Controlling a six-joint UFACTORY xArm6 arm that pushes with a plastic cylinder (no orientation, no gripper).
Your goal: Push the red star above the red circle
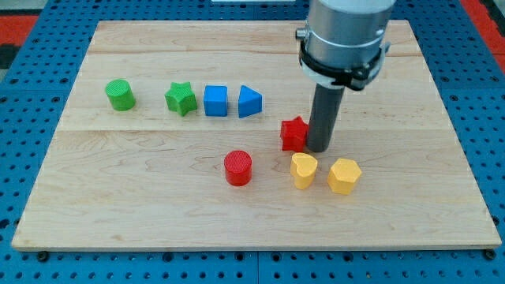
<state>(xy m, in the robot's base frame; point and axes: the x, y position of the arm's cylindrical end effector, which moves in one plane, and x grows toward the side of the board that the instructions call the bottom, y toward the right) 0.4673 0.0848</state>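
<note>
The rod is seen coming down from the view's top, and my tip (319, 149) is set on the wooden surface (142, 197), right of centre. No gripper is carried, so nothing is spread, pressed together or pinched; only a bare rod end is shown.

The red star (293, 133) is found immediately to the view's left of the tip, touching the rod or very nearly so; a gap cannot be made out. The red circle (237, 168) is placed lower and further to the view's left of the tip, apart from the star, with a strip of bare wood between them.

Just below the tip, a yellow heart (303, 170) is seen, and beside it to the view's right a yellow hexagon (344, 175); the two are close together without clearly touching.

Well to the view's left of the tip, and slightly higher, a row is formed: a blue triangle (249, 102) nearest, then a blue cube (215, 101), a green star (181, 99), and a green circle (120, 95) furthest out, nearer the surface's left edge.

Open wood is left above the red circle, between it and the blue pieces. Broad bare stretches are shown along the bottom edge, along the top edge left of the arm, and to the view's right of the tip up to the right edge.
</note>
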